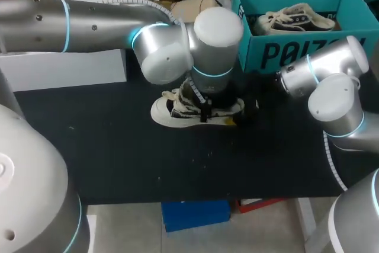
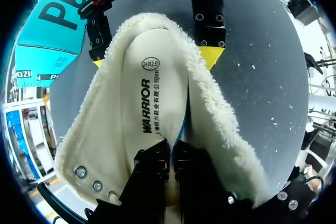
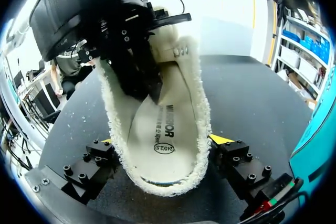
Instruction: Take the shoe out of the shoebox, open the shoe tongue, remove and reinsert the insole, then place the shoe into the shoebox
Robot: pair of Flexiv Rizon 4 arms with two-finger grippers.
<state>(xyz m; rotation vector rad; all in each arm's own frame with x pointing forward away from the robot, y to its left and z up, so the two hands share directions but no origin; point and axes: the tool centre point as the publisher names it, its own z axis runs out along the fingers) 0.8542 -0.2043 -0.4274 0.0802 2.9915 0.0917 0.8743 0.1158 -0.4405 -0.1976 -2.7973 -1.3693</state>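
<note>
Fleece-lined shoe (image 1: pixel 169 109) lies out just before the shoebox (image 1: pixel 296 54), tongue open. Right jaws clamp its sides, left jaws pinch the insole (image 2: pixel 152 93) inside. We judge insole step underway, boxing left.

Robot lab — arms (image 1: pixel 95 16) over table (image 1: pixel 118 158)

Head: fixed high behind, looking down on table (image 1: pixel 118 164), farthest off. Left wrist: very close over shoe (image 2: pixel 207 103), looking down into its opening. Right wrist: close, low at heel, facing along it. Shared by all three: shoe. Wrist views opposed.
</note>
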